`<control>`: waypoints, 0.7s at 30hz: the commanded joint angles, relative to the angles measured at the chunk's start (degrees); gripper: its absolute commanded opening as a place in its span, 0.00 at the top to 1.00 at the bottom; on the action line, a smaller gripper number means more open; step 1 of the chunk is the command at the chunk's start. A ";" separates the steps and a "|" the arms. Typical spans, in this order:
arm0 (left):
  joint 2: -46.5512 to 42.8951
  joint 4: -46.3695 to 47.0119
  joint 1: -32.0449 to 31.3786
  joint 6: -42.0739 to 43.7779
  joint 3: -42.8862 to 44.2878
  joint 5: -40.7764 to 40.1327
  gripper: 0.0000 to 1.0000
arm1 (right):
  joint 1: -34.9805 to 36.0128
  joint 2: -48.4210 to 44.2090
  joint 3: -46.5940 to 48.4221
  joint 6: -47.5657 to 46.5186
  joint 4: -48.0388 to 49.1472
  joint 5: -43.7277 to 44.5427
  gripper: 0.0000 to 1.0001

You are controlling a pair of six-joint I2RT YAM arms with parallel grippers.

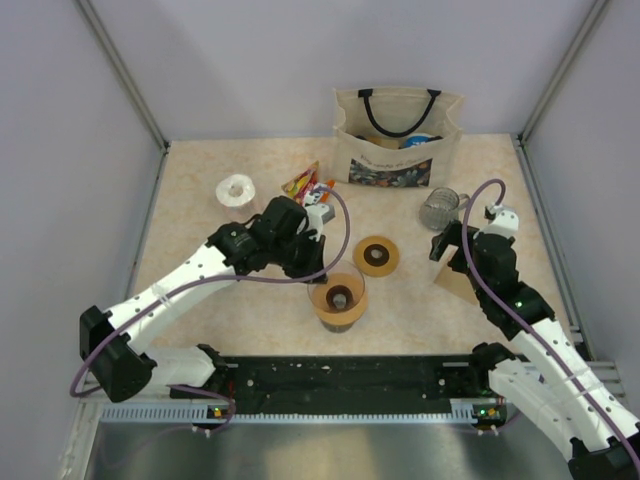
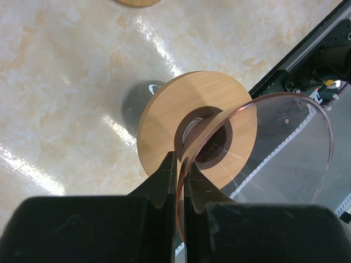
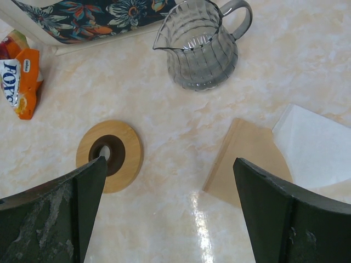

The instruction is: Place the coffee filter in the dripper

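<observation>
Left end effector: black fingers pinched together on the dripper's thin rim.
Dripper: clear, amber-tinted cone, its wide mouth tilted toward the camera.
Wooden collar: round disc ringing the cone's narrow end, with a dark hole at its centre.
Bench: pale, marbled and glossy.
Black rail: upper right, partly seen through the cone.
</observation>
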 commanded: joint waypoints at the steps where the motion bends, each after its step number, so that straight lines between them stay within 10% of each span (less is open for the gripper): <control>1: 2.53 -4.05 -1.65 3.64 -4.55 -11.24 1.00 | -0.31 -1.02 -0.29 -0.94 2.05 1.40 0.02; 21: 10.70 -10.81 -5.34 -1.28 -0.52 -18.18 1.00 | -0.22 -1.55 -0.29 -0.94 2.05 1.75 0.02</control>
